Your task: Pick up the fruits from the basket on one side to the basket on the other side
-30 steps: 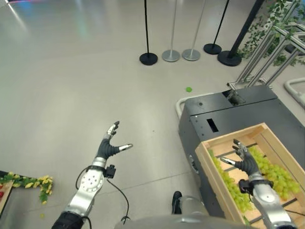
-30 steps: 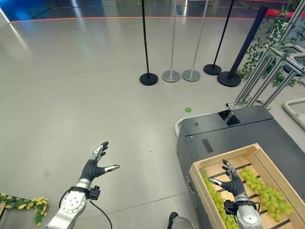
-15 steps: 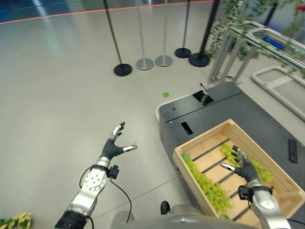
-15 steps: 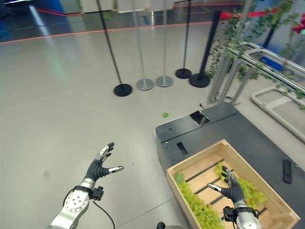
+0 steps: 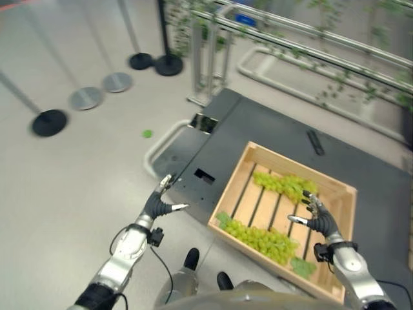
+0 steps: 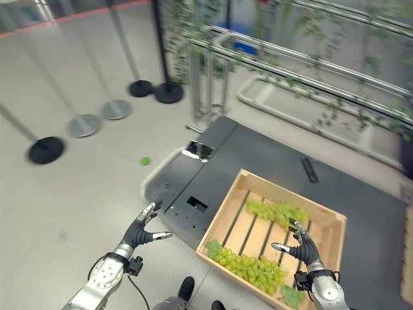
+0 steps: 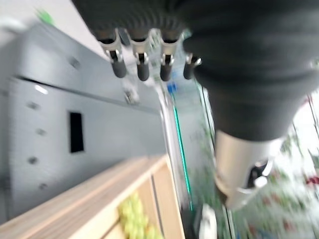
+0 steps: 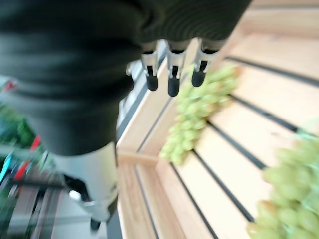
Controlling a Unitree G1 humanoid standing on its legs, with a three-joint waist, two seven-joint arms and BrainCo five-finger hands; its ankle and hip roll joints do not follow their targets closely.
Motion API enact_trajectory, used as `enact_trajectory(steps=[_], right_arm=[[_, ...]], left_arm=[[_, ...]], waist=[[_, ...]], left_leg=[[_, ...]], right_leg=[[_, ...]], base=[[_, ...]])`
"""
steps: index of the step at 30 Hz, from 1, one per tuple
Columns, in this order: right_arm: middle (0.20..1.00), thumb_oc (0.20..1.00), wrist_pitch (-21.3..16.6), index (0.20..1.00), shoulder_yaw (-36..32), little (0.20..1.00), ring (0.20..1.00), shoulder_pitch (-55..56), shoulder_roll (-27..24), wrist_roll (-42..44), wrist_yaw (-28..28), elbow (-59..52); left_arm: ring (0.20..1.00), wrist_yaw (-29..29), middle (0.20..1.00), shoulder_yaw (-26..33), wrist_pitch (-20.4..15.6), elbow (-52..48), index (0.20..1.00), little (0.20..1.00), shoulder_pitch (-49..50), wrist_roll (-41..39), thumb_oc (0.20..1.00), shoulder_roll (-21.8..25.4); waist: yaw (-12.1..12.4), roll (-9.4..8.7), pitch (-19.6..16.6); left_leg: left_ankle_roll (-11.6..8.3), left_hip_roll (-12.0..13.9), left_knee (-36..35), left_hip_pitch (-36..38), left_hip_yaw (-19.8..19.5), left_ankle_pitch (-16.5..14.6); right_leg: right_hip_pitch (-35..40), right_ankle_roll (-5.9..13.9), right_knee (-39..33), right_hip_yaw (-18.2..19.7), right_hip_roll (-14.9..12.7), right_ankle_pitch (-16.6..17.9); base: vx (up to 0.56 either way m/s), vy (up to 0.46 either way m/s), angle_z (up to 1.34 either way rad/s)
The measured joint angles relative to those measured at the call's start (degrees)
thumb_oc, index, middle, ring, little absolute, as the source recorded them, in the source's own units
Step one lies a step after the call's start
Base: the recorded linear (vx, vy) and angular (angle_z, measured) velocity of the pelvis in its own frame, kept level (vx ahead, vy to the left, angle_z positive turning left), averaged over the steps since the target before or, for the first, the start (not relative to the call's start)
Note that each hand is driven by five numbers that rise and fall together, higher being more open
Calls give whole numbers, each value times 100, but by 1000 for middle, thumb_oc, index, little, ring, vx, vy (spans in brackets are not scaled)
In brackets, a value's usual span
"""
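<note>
— Where is the left hand [image 5: 159,205]?
— Out ahead on its silver-grey arm, raised from the lower left, fingers straight and spread, thumb set apart to the side. It holds nothing.
— And the right hand [image 5: 317,219]?
— Raised from the lower right, palm turned inward, fingers relaxed and slightly fanned, thumb pointing toward the other hand. Its wrist view shows the dark-tipped fingers [image 8: 171,74] in a loose row, empty.
— Do the hands meet?
— No, they are well apart.
</note>
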Motion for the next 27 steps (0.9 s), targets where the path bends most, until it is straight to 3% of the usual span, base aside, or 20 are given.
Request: enact_trajectory(steps=[1,2,3,4,5,6,8,9,11,12,13,15,17,18,19,21,23,27], right_arm=[[1000,1000,2,1000,147,1000,1000,-131,-11,-22,16,-52],[1000,1000,0,1000,158,1000,1000,-84,8,-23,16,-102],[1000,1000,37,1000,284,1000,1000,-200,53,-95,15,-48],[1000,1000,44,1000,322,1000,1000,-325,89,-153,20,-87],[1000,1000,41,1000,280,1000,1000,-322,175,-189,17,-134],[1000,1000,44,1000,240,1000,1000,-351,216,-191,20,-125],[1000,1000,55,1000,176,1000,1000,-182,239,-216,13,-103],[1000,1000,57,1000,146,1000,1000,-119,260,-246,15,-111],[1000,1000,62,1000,67,1000,1000,-36,239,-268,12,-76],[1000,1000,68,1000,-5,1000,1000,-4,236,-295,11,-70],[1000,1000,77,1000,-78,1000,1000,-12,240,-367,1,101],[1000,1000,107,1000,-78,1000,1000,4,221,-386,-38,214],[1000,1000,111,1000,-63,1000,1000,104,283,-409,-59,238],[1000,1000,114,1000,-64,1000,1000,95,310,-412,-66,289],[1000,1000,114,1000,-69,1000,1000,-6,363,-409,-96,426],[1000,1000,136,1000,-70,1000,1000,-177,352,-395,-109,503],[1000,1000,141,1000,-69,1000,1000,-59,269,-369,-105,562],[1000,1000,168,1000,-53,1000,1000,-66,239,-334,-86,697]], left_arm=[[1000,11,1000,7,5,1,1000,1000,-118,0,1000,49],[1000,10,1000,-10,7,3,1000,1000,-266,4,1000,31],[1000,100,1000,22,-8,-13,1000,1000,-314,3,1000,63],[1000,118,1000,55,10,-6,1000,1000,-335,7,1000,148],[1000,99,1000,12,28,-31,1000,1000,-373,7,1000,269],[1000,95,1000,37,27,-58,1000,1000,-328,5,1000,299],[1000,93,1000,100,23,-211,1000,1000,-206,8,1000,333],[1000,74,1000,140,23,-280,1000,1000,-144,10,1000,352],[1000,16,1000,231,18,-400,1000,1000,12,13,1000,367],[1000,-11,1000,252,18,-423,1000,1000,56,13,1000,373],[1000,-33,1000,342,19,-468,1000,1000,272,5,1000,425],[1000,-83,1000,391,40,-466,1000,1000,468,3,1000,550],[1000,-150,1000,410,54,-460,1000,1000,524,4,1000,696],[1000,-154,1000,440,57,-447,1000,1000,539,2,1000,681],[1000,-138,1000,482,56,-392,1000,1000,608,0,1000,592],[1000,-137,1000,502,65,-255,1000,1000,798,-1,1000,297],[1000,-137,1000,505,59,-197,1000,1000,877,-69,1000,1],[1000,-135,1000,564,64,73,1000,1000,886,-233,1000,-178]], waist=[[126,17,51],[69,8,57],[85,-85,83],[160,-116,117],[-80,-114,143],[29,-120,150],[-175,-70,141],[-96,-31,102],[-11,-27,49],[-9,-21,44],[75,-39,-24],[108,-205,-147],[118,-518,-349],[122,-587,-403],[69,-556,-434],[-11,-216,-556],[-31,-43,-664],[-32,19,-711]], left_leg=[[67,-23,-88,-43,104,8],[121,-57,-121,-49,146,34],[220,16,-241,-35,735,84],[246,-11,-308,-14,818,91],[300,18,-379,70,1107,91],[315,37,-479,214,1220,103],[348,175,-509,382,1594,98],[310,275,-583,459,1762,95],[281,467,-654,498,2210,21],[250,540,-710,538,2391,45],[166,634,-718,556,2579,42],[34,591,-722,548,2616,49],[-157,461,-784,542,2639,161],[-242,454,-826,554,2646,205],[-369,559,-847,556,2672,246],[-559,832,-913,562,2654,351],[-641,1023,-955,636,2644,386],[-731,1276,-988,754,2665,399]], right_leg=[[-100,257,0,-68,-43,18],[-75,270,-115,-94,-130,28],[-266,472,-170,-540,-305,137],[-320,531,-237,-843,-382,169],[-247,438,-378,-1414,-548,162],[-224,397,-390,-1749,-607,144],[18,350,-388,-2359,-655,166],[-26,270,-216,-2667,-687,165],[39,256,-156,-2820,-882,176],[40,264,-152,-2987,-1020,181],[91,339,-273,-3437,-1321,265],[227,387,-539,-3617,-1741,440],[423,545,-830,-3644,-1896,965],[440,646,-932,-3748,-1903,843],[435,532,-1085,-3748,-1791,718],[448,393,-1249,-3754,-1463,774],[535,258,-1350,-3736,-1236,774],[602,112,-1388,-3731,-980,730]], base=[[-135,194,-151],[-124,262,-171],[2,175,-144],[3,182,-159],[-8,114,-123],[-30,121,-126],[-51,88,-102],[-68,-5,-120],[-78,-65,-125],[-78,-89,-113],[-60,-56,-123],[-68,-53,-100],[4,-166,-49],[51,-263,-47],[61,-220,-45],[73,-248,-36],[59,-241,-16],[29,-169,-10]])
